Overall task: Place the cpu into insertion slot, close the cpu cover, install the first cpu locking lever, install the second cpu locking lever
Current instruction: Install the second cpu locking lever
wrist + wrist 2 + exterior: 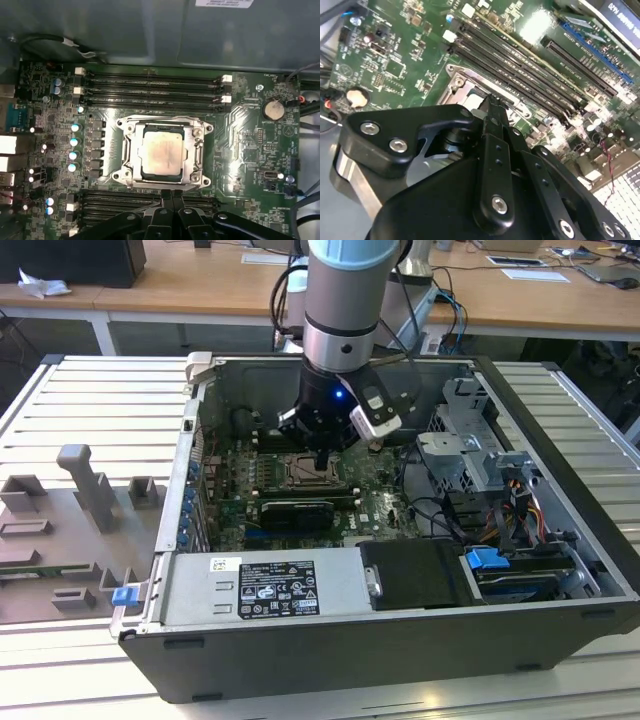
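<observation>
The cpu [162, 152], a pale silvery square, sits in the insertion slot [131, 176] on the green board. The cpu cover [131, 150], a shiny metal frame, lies flat around the chip with its window over the chip's face. My gripper [173, 196] hovers just off one edge of the socket with its black fingers pressed together and nothing between them. In the second wrist view the gripper [491, 100] points down at the socket's edge [462, 82]. The exterior view has the gripper [322, 455] inside the open computer case, directly above the socket [312, 473].
Long black memory slots [150, 87] run on both sides of the socket. A black graphics card [295, 510], a power supply box [265, 585], a drive cage [470, 445] and cables [440, 510] crowd the case. A grey fixture [90, 490] stands at the exterior view's left.
</observation>
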Available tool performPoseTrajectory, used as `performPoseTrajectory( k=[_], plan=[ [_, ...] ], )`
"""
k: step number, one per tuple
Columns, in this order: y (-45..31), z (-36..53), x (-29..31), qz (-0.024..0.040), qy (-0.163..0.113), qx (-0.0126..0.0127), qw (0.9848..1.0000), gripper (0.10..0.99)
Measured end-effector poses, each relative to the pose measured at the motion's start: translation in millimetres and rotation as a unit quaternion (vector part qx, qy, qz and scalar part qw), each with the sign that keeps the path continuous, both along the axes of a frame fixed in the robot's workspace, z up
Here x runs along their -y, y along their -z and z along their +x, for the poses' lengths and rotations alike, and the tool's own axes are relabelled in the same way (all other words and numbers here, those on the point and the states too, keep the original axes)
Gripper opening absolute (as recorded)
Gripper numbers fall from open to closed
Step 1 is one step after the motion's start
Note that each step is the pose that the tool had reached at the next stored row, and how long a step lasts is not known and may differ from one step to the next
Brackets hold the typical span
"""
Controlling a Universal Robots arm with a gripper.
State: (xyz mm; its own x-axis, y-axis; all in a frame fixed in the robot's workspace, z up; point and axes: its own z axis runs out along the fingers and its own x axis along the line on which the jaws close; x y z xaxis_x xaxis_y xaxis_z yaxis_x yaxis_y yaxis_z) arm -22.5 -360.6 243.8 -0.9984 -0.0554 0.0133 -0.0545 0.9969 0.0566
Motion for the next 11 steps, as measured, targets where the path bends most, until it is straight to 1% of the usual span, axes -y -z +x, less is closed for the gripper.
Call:
performPoseTrajectory(
  k=[3,4,6,7,9,11],
  plan=[
    [2.5,-2.4,3.0,0.0009,0.0,0.0012,1.0,0.106],
    [2.8,-2.9,4.0,0.0011,0.0,0.0023,1.0,0.106],
    [3.2,-4.5,6.4,0.0014,-0.001,0.0053,1.0,0.106],
    [3.5,-7.0,7.9,0.0032,-0.002,0.0063,1.0,0.106],
    [3.8,-10.8,8.3,0.0053,-0.002,0.0067,1.0,0.106],
    [5.1,-18.0,8.4,0.008,-0.003,0.0069,0.9999,0.106]
  ],
)
